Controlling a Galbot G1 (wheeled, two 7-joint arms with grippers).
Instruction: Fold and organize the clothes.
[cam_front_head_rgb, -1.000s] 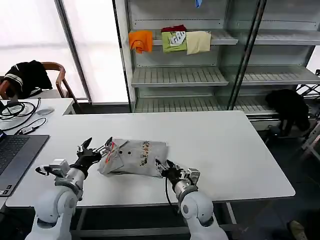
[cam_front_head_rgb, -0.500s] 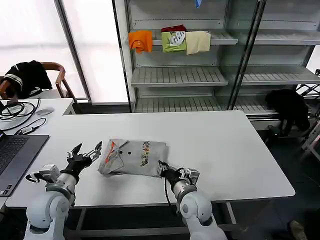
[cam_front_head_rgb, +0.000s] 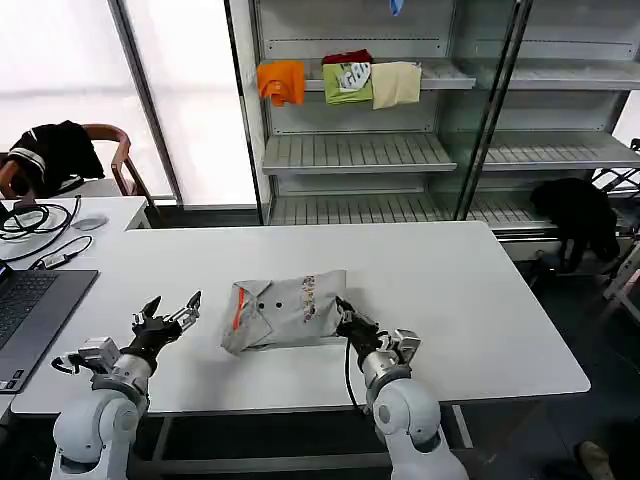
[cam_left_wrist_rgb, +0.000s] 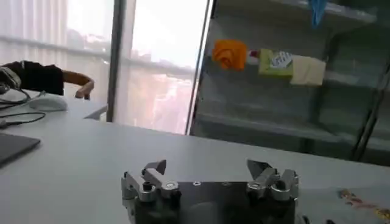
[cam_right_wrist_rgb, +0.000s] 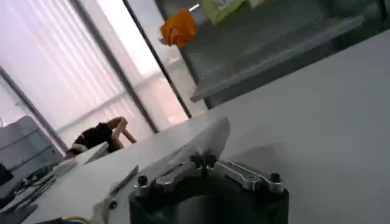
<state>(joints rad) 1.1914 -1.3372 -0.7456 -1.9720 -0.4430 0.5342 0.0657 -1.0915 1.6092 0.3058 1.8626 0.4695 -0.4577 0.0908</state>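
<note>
a folded light grey shirt (cam_front_head_rgb: 285, 311), orange-red trim at its collar and a small multicoloured print, lay on the white worktop (cam_front_head_rgb: 480, 300) about midway from front to back. the right gripper (cam_front_head_rgb: 349, 319) was at the shirt's right near corner, its jaws together on the fabric edge, which rose between them in the right wrist view. the left gripper (cam_front_head_rgb: 166, 315) hovered just left of the shirt, clear of it, its jaws apart with nothing between them.
</note>
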